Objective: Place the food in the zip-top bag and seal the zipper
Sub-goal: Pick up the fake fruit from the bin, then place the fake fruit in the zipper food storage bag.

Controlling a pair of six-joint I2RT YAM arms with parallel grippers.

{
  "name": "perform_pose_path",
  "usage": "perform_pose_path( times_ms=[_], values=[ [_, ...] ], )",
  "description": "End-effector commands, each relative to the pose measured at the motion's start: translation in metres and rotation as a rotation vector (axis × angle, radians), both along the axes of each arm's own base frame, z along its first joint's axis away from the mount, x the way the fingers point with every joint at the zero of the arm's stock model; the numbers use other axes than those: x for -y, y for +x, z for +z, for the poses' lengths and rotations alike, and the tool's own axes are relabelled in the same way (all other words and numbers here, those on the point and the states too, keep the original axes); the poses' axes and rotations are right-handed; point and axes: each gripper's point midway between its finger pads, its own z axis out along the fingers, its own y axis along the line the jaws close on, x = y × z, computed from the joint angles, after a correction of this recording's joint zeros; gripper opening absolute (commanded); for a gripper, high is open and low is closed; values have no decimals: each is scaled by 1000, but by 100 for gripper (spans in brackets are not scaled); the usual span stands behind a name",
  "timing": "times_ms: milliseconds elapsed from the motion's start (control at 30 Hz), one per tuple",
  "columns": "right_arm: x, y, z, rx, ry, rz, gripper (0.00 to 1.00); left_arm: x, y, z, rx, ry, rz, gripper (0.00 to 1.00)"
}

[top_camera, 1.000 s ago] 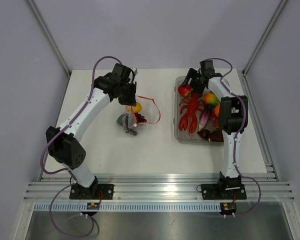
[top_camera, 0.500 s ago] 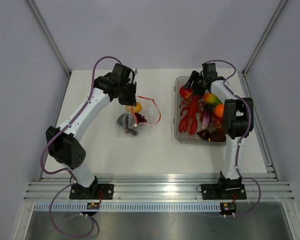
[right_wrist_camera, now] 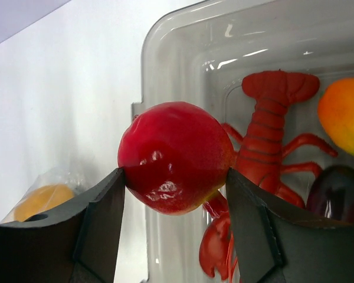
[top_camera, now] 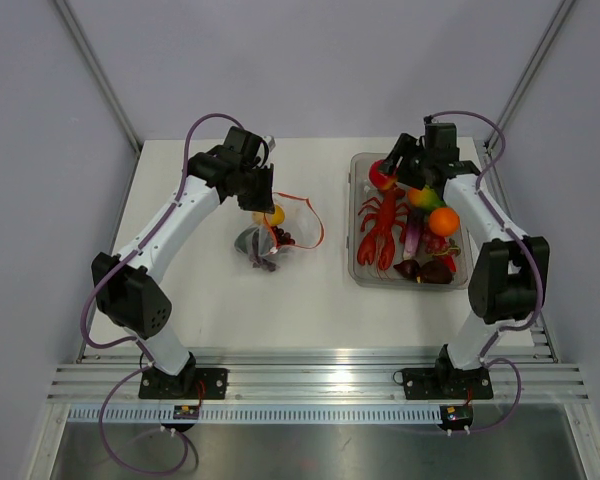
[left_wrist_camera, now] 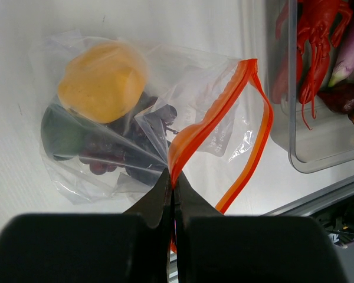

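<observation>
The zip-top bag (top_camera: 272, 240) (left_wrist_camera: 130, 124) lies on the white table, its mouth gaping toward the tub. Inside it are a yellow-orange fruit (left_wrist_camera: 103, 79), a green piece (left_wrist_camera: 60, 134) and dark grapes (left_wrist_camera: 127, 154). My left gripper (top_camera: 263, 193) (left_wrist_camera: 174, 184) is shut on the orange zipper (left_wrist_camera: 192, 137) at the bag's near corner. My right gripper (top_camera: 388, 176) (right_wrist_camera: 176, 174) is shut on a glossy red apple (right_wrist_camera: 174, 150) (top_camera: 381, 176), held over the far left corner of the clear tub (top_camera: 357, 268).
The tub holds a red lobster (top_camera: 382, 226) (right_wrist_camera: 278, 112), a yellow-green mango (top_camera: 424, 197), an orange (top_camera: 443, 221), a purple eggplant (top_camera: 410, 236) and dark pieces (top_camera: 427, 270). An aluminium rail (top_camera: 310, 378) runs along the table's near edge.
The right jaws closed on the red apple and raised it off the tub floor. The right arm's elbow swung out to the right. The left arm and bag stayed put.
</observation>
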Motion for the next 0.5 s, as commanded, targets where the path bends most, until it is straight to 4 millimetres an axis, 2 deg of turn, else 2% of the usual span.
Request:
perform_pose_path(
  times_ms=[0, 33, 100, 133, 167, 233, 400, 467],
  values=[
    [-12, -26, 48, 95, -11, 4, 46, 14, 7, 21, 48, -74, -18, 0],
    [-18, -37, 67, 136, -13, 15, 46, 15, 7, 21, 48, -77, -16, 0],
    [-38, -56, 75, 149, -23, 52, 47, 17, 8, 22, 47, -87, -20, 0],
    [-44, -66, 90, 179, -18, 65, 47, 18, 7, 22, 43, -94, -21, 0],
    [-63, -79, 92, 176, -17, 110, 47, 19, 8, 23, 46, -101, -25, 0],
    [-78, -93, 102, 195, -16, 132, 47, 21, 8, 23, 44, -108, -25, 0],
    [-140, -126, 103, 190, 25, 255, 47, 20, 9, 25, 53, -110, -21, 0],
    [-155, -130, 98, 180, 25, 275, 48, 21, 9, 26, 52, -111, -21, 0]
  ],
)
